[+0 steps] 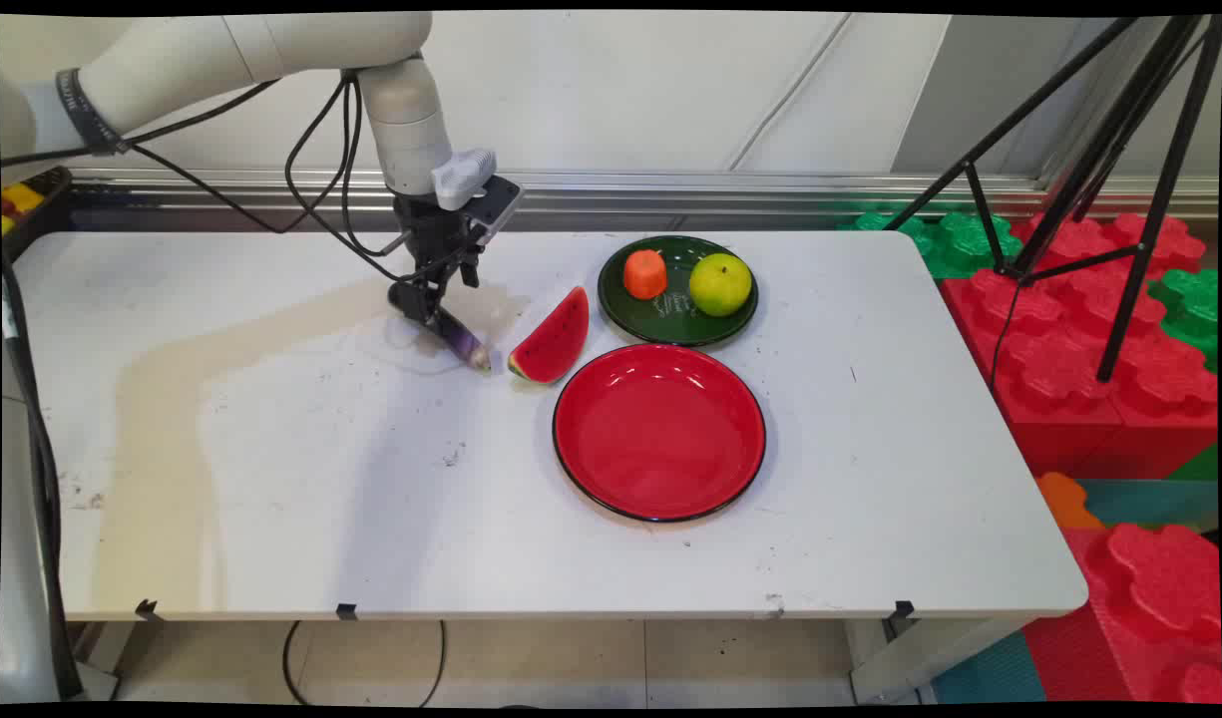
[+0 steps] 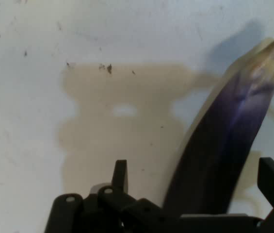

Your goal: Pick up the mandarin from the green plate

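The claw (image 1: 433, 304) is lowered onto the desk (image 1: 271, 479) with its fingers set apart on either side of the eggplant (image 1: 463, 342), not yet closed on it. The eggplant lies flat, its long axis running from the claw toward the watermelon slice (image 1: 553, 339), its tip just beside that slice.
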Robot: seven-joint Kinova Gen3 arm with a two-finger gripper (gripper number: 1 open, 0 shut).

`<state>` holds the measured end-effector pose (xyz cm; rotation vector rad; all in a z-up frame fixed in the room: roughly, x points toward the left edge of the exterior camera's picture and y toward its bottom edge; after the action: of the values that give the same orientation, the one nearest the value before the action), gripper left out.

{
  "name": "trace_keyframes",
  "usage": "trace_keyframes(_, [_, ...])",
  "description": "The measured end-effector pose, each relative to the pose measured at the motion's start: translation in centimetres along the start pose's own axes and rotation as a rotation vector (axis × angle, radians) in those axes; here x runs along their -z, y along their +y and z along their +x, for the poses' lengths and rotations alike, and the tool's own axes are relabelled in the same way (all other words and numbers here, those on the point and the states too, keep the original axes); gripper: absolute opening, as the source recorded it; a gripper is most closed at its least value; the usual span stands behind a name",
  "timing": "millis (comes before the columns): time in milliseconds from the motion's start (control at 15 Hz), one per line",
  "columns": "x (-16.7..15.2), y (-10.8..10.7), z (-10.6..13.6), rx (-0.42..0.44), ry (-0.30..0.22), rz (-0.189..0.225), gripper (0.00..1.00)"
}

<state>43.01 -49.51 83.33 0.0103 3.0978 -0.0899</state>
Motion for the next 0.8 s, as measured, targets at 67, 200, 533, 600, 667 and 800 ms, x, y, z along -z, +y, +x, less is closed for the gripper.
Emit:
trace_keyframes(67, [0.1,0.0,0.0,-0.009,0.002,0.004,1.0])
trace_keyframes(200, [0.3,0.0,0.1,-0.023,0.006,0.013,1.0])
trace_keyframes(533, [2.1,0.5,0.4,-0.006,0.036,0.045,1.0])
trace_keyframes(600, [2.4,0.6,0.4,0.006,0.042,0.051,1.0])
trace_keyframes(667, [3.4,0.9,0.5,0.036,0.058,0.067,1.0])
trace_keyframes(800, [4.7,1.4,0.6,0.079,0.081,0.089,1.0])
